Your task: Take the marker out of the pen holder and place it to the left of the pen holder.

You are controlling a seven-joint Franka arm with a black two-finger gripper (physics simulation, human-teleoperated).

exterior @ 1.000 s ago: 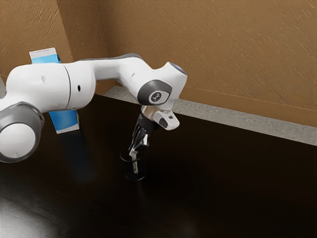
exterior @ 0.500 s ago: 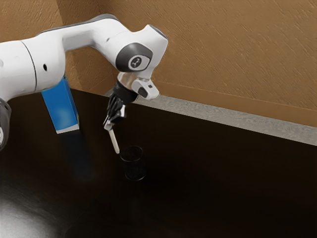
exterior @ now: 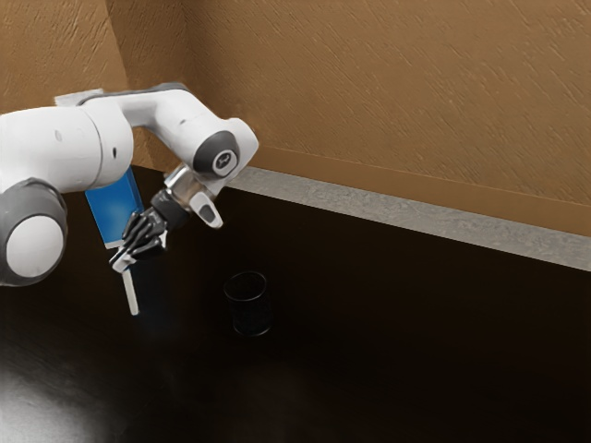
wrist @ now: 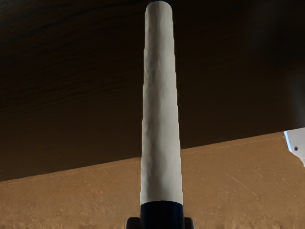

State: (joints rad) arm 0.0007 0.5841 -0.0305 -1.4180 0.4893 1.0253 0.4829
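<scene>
Gripper (exterior: 121, 261) closed on marker (exterior: 132, 293), outside the pen holder (exterior: 248, 318)

Tilted, the gripper pinches the marker from both sides near its upper end, open no wider than the marker itself. The marker points down with a slight slant, well apart from the pen holder, toward the exterior view's left. Whether its lower tip touches the table (exterior: 369, 351) I cannot tell. The pen holder stands upright on the table.

The worktop (exterior: 369, 341) looks dark and glossy, the wall (exterior: 388, 83) roughly textured and matt. The pen holder (exterior: 249, 314) seems clear and glassy; the marker's (wrist: 161, 105) pale barrel looks matt and slightly uneven.
</scene>
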